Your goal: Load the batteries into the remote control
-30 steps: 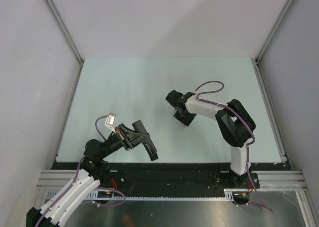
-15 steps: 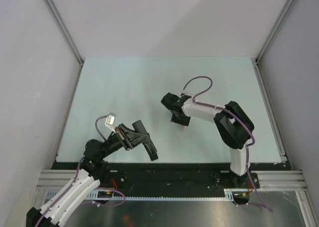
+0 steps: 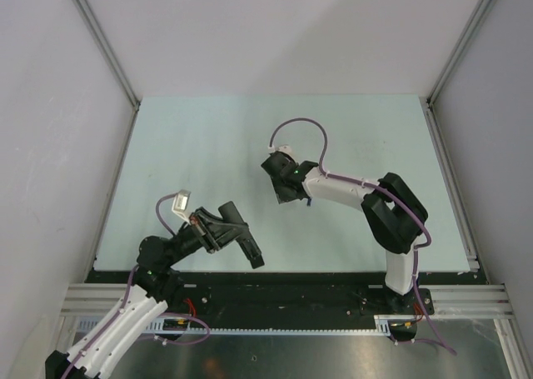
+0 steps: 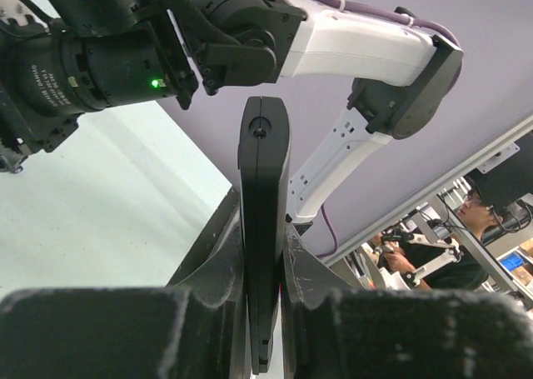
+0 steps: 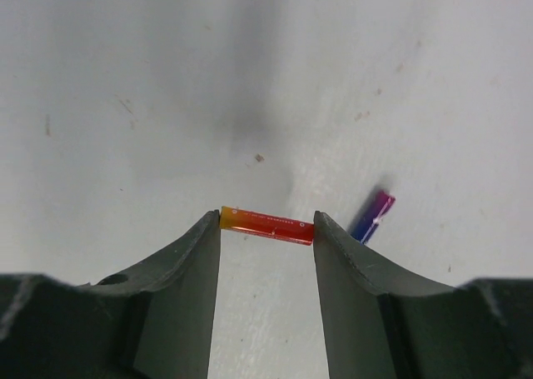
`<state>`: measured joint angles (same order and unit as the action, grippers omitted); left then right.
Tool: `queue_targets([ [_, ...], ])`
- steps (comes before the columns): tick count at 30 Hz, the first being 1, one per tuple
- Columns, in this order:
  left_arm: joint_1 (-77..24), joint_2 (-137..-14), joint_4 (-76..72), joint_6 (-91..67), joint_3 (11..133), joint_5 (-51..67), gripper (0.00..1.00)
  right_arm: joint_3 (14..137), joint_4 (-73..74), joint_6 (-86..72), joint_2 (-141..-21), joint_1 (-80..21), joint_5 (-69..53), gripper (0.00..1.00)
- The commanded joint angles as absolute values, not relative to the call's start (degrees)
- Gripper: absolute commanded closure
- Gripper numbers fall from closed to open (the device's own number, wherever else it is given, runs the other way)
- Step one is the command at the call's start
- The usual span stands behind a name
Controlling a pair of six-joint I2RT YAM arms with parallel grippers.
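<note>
My left gripper (image 4: 263, 271) is shut on the remote control (image 4: 263, 187), a slim black bar held edge-on and standing up between the fingers. In the top view it holds the remote (image 3: 250, 250) above the table's near left part. My right gripper (image 5: 266, 229) is shut on the red-orange battery (image 5: 266, 226), gripped end to end between its fingertips, above the table. The dark blue-purple battery (image 5: 372, 216) lies on the table just right of the right finger. In the top view the right gripper (image 3: 281, 183) is near the table's middle.
The pale green table (image 3: 208, 146) is walled by grey panels at the left, back and right. A black rail (image 3: 291, 283) runs along the near edge by the arm bases. In the left wrist view the right arm (image 4: 350, 46) is close beyond the remote.
My right gripper has moved left and away from the bases, toward the table's middle. The left arm with the remote has shifted only slightly.
</note>
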<state>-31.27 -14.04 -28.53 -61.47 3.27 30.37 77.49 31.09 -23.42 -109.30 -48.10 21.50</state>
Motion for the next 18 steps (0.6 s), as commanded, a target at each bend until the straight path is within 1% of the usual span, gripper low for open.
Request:
queue_targets([
  [1, -31.6, -12.2, -29.2, -61.6, 2.3, 31.2, 1.00, 78.6, 24.7, -10.8, -108.7, -47.6, 17.8, 0.84],
  [8, -31.6, -12.2, -28.4, -61.3, 2.1, 31.5, 1.00, 80.2, 25.8, 1.5, -115.0, -48.7, 15.7, 0.82],
  [12, -31.6, -12.1, -28.0, -61.0, 2.6, 31.6, 1.00, 80.3, 26.0, 3.3, -115.8, -48.3, 14.2, 0.80],
  [16, -31.6, -12.0, -27.6, -61.0, 2.6, 31.5, 1.00, 82.3, 29.1, 1.7, -116.7, -46.6, 9.5, 0.71],
  [17, -31.6, -12.0, -27.6, -60.9, 2.7, 31.6, 1.00, 82.3, 29.2, 1.3, -116.6, -46.1, 9.6, 0.68],
  [18, -31.6, -12.1, -27.5, -60.9, 2.7, 31.6, 1.00, 82.4, 29.4, 0.7, -116.5, -46.1, 9.9, 0.60],
])
